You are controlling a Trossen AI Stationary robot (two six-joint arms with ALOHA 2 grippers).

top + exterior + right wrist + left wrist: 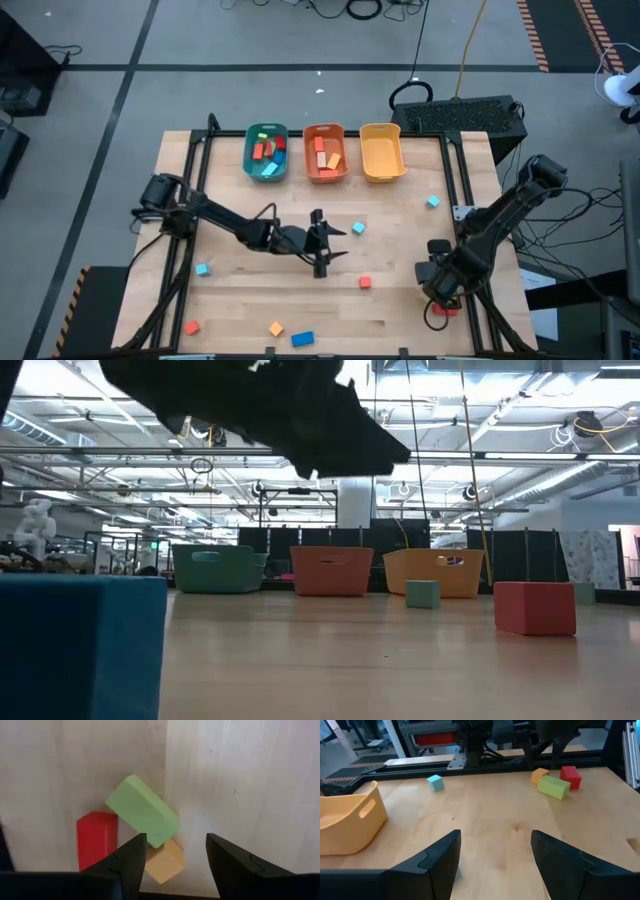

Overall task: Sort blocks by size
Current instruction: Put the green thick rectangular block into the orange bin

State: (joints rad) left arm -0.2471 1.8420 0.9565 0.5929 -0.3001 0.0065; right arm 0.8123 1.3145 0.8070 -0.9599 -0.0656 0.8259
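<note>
High view: loose blocks scatter the table; the left gripper sits at frame centre, the right gripper lower right.

Left wrist view: its fingers gape, empty.

Right wrist view: open fingers hover over a green bar, red block and tan cube, clustered touching. Light, rigid wood; best pinched across flat sides.

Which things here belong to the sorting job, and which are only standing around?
Job: loose blocks, e.g. green block, red block, light blue cube; teal bin, orange bin, yellow bin.

Not job: black box, floor cables.
</note>
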